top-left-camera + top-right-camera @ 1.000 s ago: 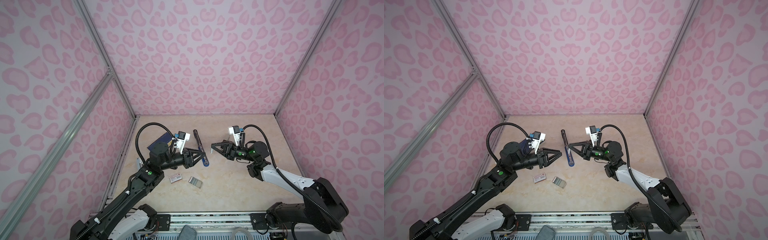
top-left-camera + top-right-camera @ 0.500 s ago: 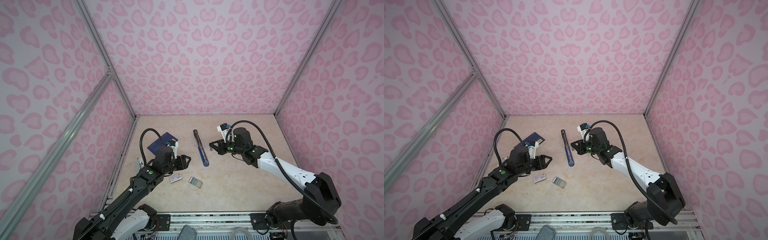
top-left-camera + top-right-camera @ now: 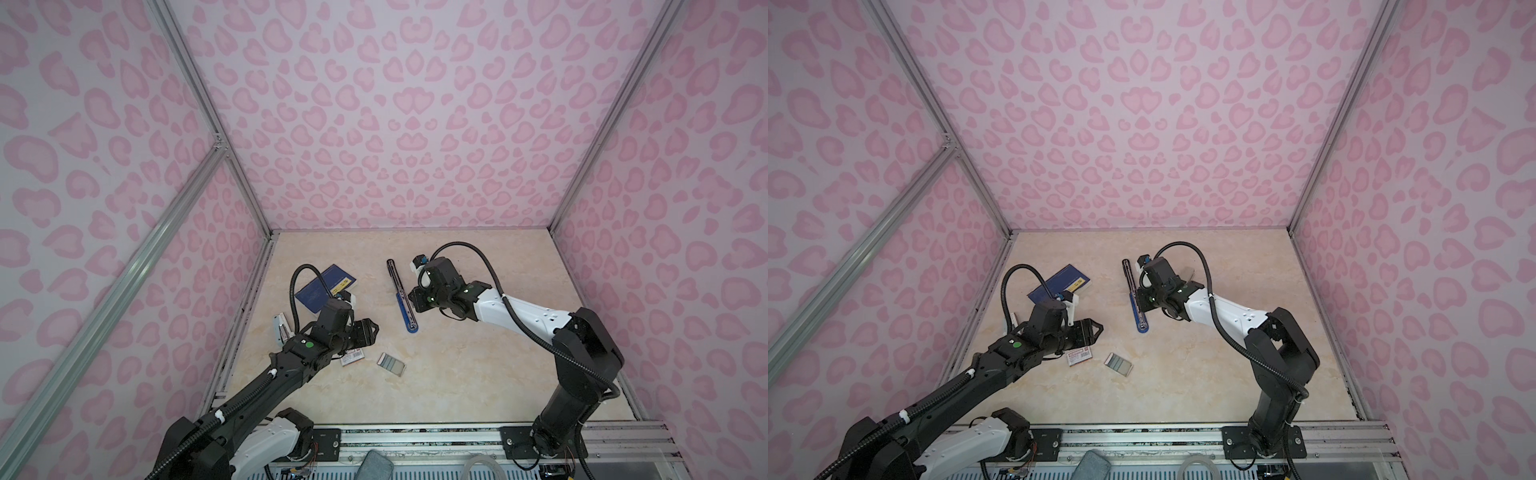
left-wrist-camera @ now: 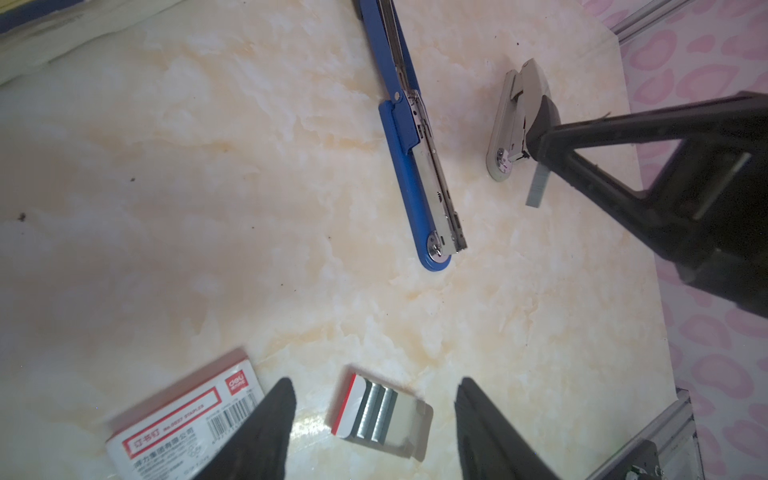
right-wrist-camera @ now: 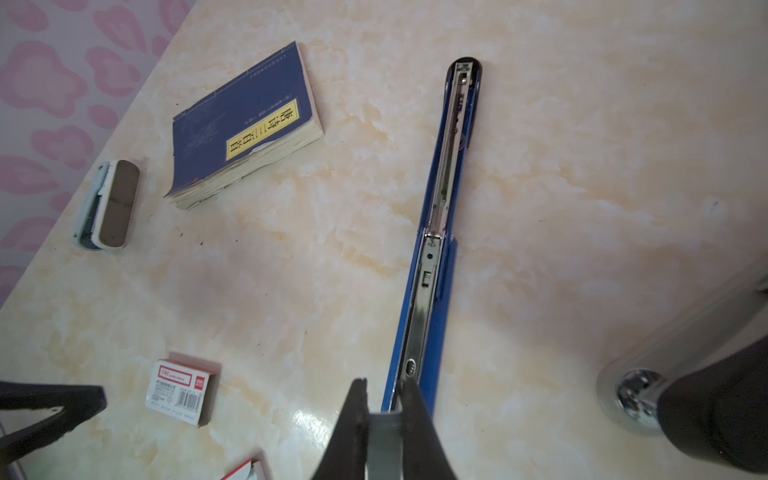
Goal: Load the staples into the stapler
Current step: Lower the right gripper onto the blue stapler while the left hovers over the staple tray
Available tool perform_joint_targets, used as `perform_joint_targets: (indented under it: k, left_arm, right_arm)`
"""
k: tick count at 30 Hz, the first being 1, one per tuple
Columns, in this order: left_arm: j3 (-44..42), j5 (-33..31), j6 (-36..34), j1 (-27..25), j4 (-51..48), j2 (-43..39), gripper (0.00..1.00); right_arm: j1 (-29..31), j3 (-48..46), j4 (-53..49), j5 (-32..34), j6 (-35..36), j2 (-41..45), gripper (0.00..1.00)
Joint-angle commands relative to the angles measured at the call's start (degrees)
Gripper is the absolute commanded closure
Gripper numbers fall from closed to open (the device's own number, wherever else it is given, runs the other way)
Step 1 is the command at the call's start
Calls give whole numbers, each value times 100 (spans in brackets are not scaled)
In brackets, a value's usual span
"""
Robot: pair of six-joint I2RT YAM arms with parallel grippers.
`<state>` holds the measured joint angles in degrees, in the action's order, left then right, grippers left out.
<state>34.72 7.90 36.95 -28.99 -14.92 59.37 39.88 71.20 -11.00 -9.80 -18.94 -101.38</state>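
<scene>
The right gripper (image 5: pixel 384 384) is clenched on a short grey strip of staples (image 5: pixel 384 440), which sits between its two fingers. It hangs low over the middle of the tabletop (image 3: pixel 457 374), close to one end of the stapler (image 5: pixel 436 249). Whether the strip touches the stapler, I cannot tell. The stapler is blue and lies folded out flat in one long line, with its metal channel facing up. On the other side of this gripper lies a small grey stapler (image 4: pixel 511 124), very near to it.

The left gripper (image 4: pixel 374 382) is released: its fingers stand wide apart and nothing is between them. In the left wrist view the tray of staples (image 4: pixel 380 415) shows in the gap between the fingers, lying on the tabletop below. It is a little white tray with grey strips inside, and it lies nearer to the front edge than the stapler.

Just beside the tray, toward the left wall, lies the white sleeve (image 4: pixel 183 419) with a red label and a barcode. The two do not touch. In both top views the left arm covers part of the sleeve.

Farther back on the left, a dark blue book (image 5: pixel 245 120) with a yellow title strip lies flat. Close to the left wall lies a small white and teal thing (image 5: pixel 108 203).
</scene>
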Motion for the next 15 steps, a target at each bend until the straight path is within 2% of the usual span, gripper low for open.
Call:
perform_joint_targets:
  k: [1,15]
  left_arm:
    - [-51,-17,-91,-1,183,-56,35]
    - [-141,27,-65,-1,253,-62,35]
  right_arm:
    - [39,196,54,439,-116,-279,86]
    - [175,1029,142,1115,-303,-1320,86]
